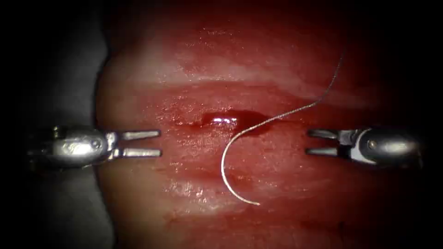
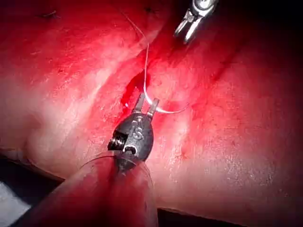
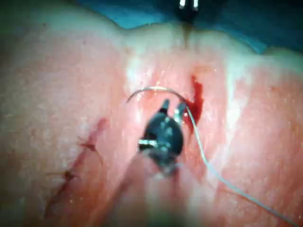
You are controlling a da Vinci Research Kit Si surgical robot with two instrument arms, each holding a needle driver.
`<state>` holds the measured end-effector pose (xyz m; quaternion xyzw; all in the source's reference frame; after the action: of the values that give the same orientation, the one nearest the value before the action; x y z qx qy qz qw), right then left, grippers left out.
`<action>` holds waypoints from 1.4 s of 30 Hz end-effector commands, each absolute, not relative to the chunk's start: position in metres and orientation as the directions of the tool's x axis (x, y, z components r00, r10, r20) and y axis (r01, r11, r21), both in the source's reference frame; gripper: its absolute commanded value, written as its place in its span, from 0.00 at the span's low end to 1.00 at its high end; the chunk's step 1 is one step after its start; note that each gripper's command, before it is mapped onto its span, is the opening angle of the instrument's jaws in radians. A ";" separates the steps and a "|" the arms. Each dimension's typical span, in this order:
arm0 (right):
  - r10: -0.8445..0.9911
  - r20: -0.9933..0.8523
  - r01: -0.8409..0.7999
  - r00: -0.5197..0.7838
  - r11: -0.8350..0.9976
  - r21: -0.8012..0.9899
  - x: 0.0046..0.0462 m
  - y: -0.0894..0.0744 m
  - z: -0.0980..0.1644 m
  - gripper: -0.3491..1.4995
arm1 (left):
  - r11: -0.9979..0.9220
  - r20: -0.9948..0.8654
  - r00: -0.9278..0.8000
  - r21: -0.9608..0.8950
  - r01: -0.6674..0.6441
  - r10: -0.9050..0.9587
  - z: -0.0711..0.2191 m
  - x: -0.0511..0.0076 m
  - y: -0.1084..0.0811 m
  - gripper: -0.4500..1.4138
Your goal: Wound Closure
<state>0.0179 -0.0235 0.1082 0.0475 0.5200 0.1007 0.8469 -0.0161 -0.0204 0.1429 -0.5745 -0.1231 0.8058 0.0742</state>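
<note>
The thread (image 1: 318,99) runs up and to the right across the tissue (image 1: 258,60) and fades into the dark far right of the endoscope view, so its far end cannot be followed. The tissue itself dims into shadow toward the edges, and its outline on the right cannot be made out. The shafts behind the left tool (image 1: 140,143) and the right tool (image 1: 318,142) are lost in darkness. Whether the needle (image 1: 226,177) lies loose on the surface or has its tip caught in it is too fine to tell. In the right wrist view, the near shaft is blurred.
</note>
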 end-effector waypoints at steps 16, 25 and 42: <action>0.223 -0.868 -0.133 0.443 0.974 0.182 0.0185 -0.026 0.108 0.39 | -0.958 -0.898 -0.351 -0.286 0.011 0.264 0.143 -0.0174 -0.022 0.41; 0.220 -0.870 -0.141 0.441 0.974 0.175 0.0188 -0.026 0.108 0.39 | -0.962 -0.817 -0.547 -0.263 0.069 0.184 0.142 -0.0203 -0.024 0.65; 0.220 -0.869 -0.145 0.442 0.974 0.173 0.0192 -0.026 0.108 0.37 | -0.972 -0.584 -0.811 -0.169 0.161 -0.033 0.141 -0.0245 -0.026 0.58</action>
<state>0.0187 -0.0249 0.1078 0.0342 0.5169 0.1075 0.8486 -0.0245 -0.0248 0.1404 -0.3004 -0.0997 0.9471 -0.0534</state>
